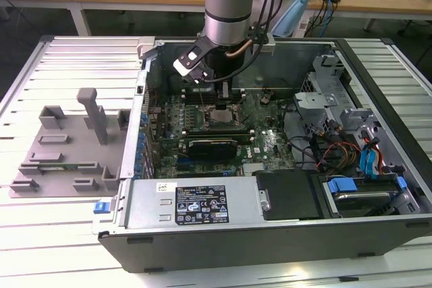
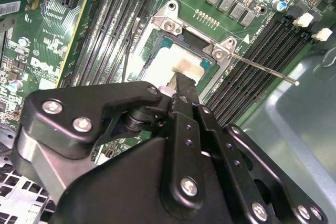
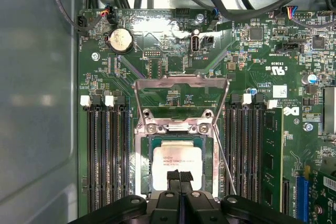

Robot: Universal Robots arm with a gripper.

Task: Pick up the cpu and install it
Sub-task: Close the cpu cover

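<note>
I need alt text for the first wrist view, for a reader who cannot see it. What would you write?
The cpu lies flat in the open socket of a green motherboard, with the gripper, shut, at one edge of the chip. The metal load plate stands raised, and memory slots flank the socket on both sides.

Green motherboard [image 3: 157, 61], silvery cpu [image 3: 177, 163], black fingers [image 3: 173, 179].
The cpu's top plate is silvery-white with a thin darker rim, and the board around it is deep green speckled with small silver parts. The memory slots [image 3: 107, 145] are black with white clips (the round battery [image 3: 120, 39] is bright silver). In the exterior view the arm [image 1: 233, 5] is silver-grey with a pale blue band, the slatted surface [image 1: 61, 234] is white, and the fixture [image 1: 67, 146] on it is plain grey.
</note>
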